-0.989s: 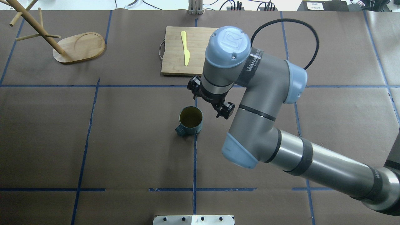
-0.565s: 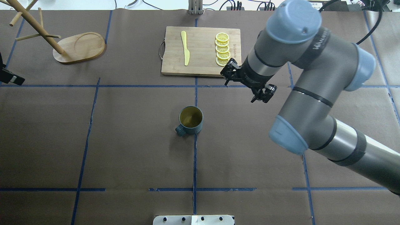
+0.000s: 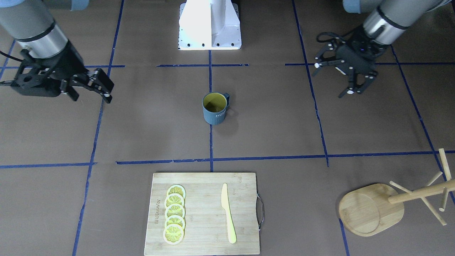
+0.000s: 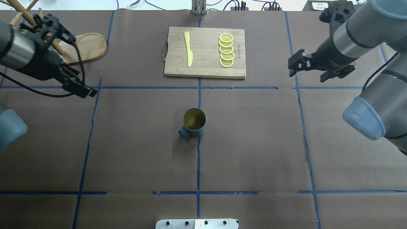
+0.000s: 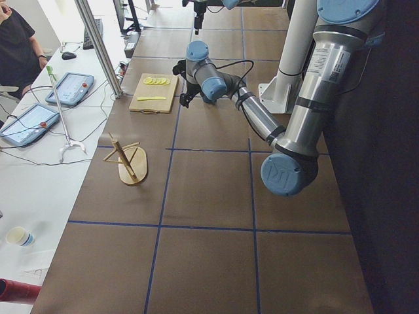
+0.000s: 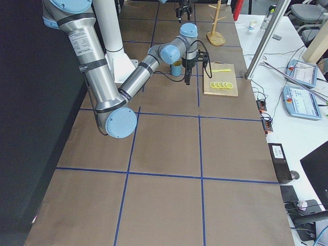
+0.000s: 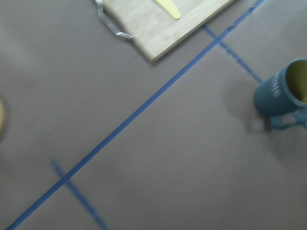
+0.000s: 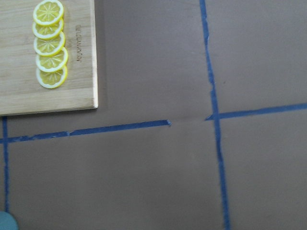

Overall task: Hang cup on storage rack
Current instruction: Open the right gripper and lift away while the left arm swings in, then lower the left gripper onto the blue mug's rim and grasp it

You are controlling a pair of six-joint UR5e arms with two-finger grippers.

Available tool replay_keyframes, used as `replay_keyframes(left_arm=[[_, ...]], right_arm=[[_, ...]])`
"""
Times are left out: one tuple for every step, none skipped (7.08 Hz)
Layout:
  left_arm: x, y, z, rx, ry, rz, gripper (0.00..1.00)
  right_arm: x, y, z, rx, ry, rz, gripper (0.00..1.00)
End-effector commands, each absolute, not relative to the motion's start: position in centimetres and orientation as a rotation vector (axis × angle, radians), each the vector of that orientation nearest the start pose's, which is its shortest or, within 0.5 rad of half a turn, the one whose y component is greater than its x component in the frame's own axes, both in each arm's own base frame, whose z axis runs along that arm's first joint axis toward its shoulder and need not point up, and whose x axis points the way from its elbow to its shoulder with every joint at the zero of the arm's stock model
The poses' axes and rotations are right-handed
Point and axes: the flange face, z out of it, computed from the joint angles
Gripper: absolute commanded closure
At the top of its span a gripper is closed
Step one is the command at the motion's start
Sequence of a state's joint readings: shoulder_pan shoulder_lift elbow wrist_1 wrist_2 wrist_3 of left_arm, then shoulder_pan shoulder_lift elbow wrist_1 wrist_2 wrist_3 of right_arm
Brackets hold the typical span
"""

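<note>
- The cup (image 4: 194, 122) stands upright on the brown surface with its mouth up. It is on the robot's side of the cutting board (image 4: 205, 52), apart from it and roughly in line with the board's middle.
- The cup's handle points toward the robot's left and slightly back toward the robot, away from the board.
- The storage rack (image 4: 86, 47) is well off the board's handle end, on the robot's left. Its pegs are bare, so hanging is not yet begun.
- The left gripper (image 3: 333, 79) hovers off that same end of the board, with fingers spread wide and nothing between them.
- The right gripper (image 3: 90, 94) hovers off the opposite end, past the lemon slices (image 4: 226, 50). Its fingers are also apart and empty.
- Neither gripper touches the cup, and both hang about equally far from it, one on either side.
- The left arm looks better placed. The handle faces its side, the rack is on its side, and its wrist view shows the cup at the frame edge. The right wrist view shows only a sliver of the cup.
- The likely next step is for the left fingers to come in toward the cup from the rack's side.
</note>
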State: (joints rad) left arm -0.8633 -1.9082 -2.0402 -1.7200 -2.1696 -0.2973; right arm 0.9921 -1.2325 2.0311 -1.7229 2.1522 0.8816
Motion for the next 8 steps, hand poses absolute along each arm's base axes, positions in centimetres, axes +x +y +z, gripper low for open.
replay_keyframes(left_arm=[[39.3, -41.4, 20.1, 0.622, 0.929, 0.73, 0.02], [41.4, -41.1, 19.6, 0.665, 0.941, 0.732, 0.02], [43.9, -40.1, 20.3, 0.691, 0.936, 0.724, 0.03], [46.6, -39.2, 20.9, 0.713, 0.927, 0.703, 0.02], [48.4, -39.0, 22.0, 0.714, 0.933, 0.697, 0.02], [50.2, -38.5, 23.2, 0.708, 0.923, 0.689, 0.02], [52.2, -36.9, 23.9, 0.71, 0.912, 0.684, 0.02], [52.8, -37.0, 24.4, 0.713, 0.915, 0.682, 0.02]], right_arm=[[-14.3, -53.0, 37.2, 0.195, -0.728, -0.161, 0.0], [-11.7, -53.6, 40.2, 0.185, -0.717, -0.193, 0.0], [-9.6, -54.4, 41.6, 0.185, -0.714, -0.202, 0.0], [-8.8, -54.3, 43.2, 0.176, -0.708, -0.218, 0.0], [-8.3, -54.5, 43.8, 0.173, -0.704, -0.219, 0.0], [-8.3, -54.5, 43.8, 0.173, -0.704, -0.218, 0.0], [-8.3, -54.5, 43.9, 0.17, -0.703, -0.217, 0.0], [-8.2, -54.5, 43.9, 0.17, -0.702, -0.213, 0.0]])
